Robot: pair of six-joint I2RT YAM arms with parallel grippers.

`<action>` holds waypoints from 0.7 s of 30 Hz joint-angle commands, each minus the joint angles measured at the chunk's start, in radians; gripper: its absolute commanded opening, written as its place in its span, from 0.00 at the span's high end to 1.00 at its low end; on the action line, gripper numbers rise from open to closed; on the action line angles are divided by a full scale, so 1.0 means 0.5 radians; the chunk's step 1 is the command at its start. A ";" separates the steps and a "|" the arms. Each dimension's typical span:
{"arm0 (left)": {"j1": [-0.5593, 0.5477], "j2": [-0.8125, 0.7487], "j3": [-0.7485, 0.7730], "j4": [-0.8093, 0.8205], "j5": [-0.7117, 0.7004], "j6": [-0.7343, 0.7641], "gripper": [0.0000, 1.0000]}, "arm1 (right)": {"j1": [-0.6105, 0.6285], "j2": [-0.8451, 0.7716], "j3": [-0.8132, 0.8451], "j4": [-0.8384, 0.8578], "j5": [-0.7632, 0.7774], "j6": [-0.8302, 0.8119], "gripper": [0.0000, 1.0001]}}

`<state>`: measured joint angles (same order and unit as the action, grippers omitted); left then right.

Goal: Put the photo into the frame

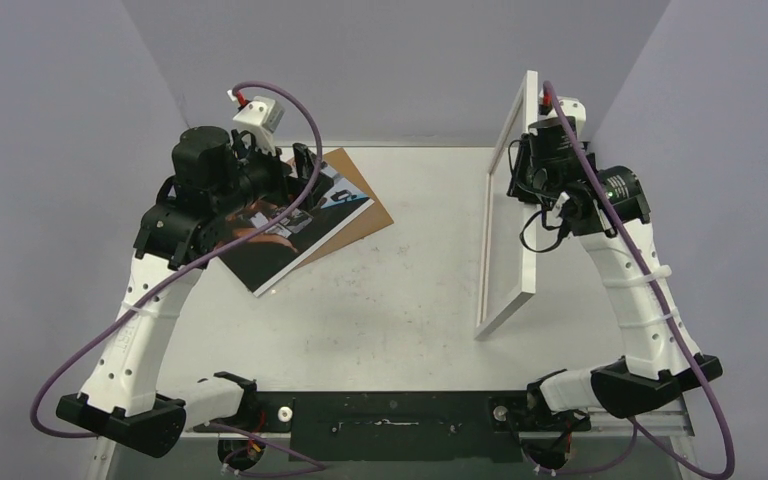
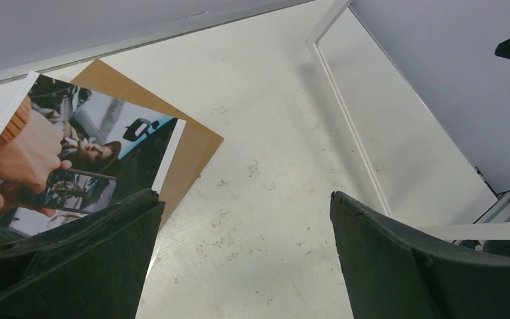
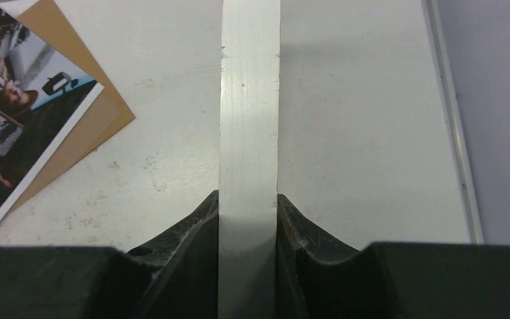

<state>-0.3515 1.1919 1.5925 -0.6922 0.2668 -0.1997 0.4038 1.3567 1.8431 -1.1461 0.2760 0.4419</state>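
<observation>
With the right pincer [image 3: 248,207] pinching the upright frame [image 3: 249,100] by its rim, the left pincer [image 2: 244,197], spread wide, hangs over the photo [image 2: 93,153] beneath its left finger and probably must next close on the print's edge.

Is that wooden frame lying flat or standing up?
Standing on edge: the frame rises from the table, its rim pinched by the right gripper.
</observation>
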 commanded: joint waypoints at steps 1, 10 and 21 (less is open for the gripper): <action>0.006 -0.006 -0.004 0.097 0.011 -0.012 0.03 | -0.019 0.056 0.202 -0.090 0.215 -0.213 1.00; 0.007 -0.015 -0.080 0.091 -0.100 -0.051 0.03 | 0.002 0.249 0.128 -0.089 0.162 -0.389 1.00; 0.010 -0.025 -0.071 0.063 -0.338 -0.195 0.03 | 0.267 0.458 0.067 -0.208 0.611 -0.245 1.00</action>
<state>-0.3515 1.1969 1.5436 -0.6922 0.1482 -0.2672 0.4843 1.5848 1.8809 -1.2556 0.4305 0.2962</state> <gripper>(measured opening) 0.971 0.261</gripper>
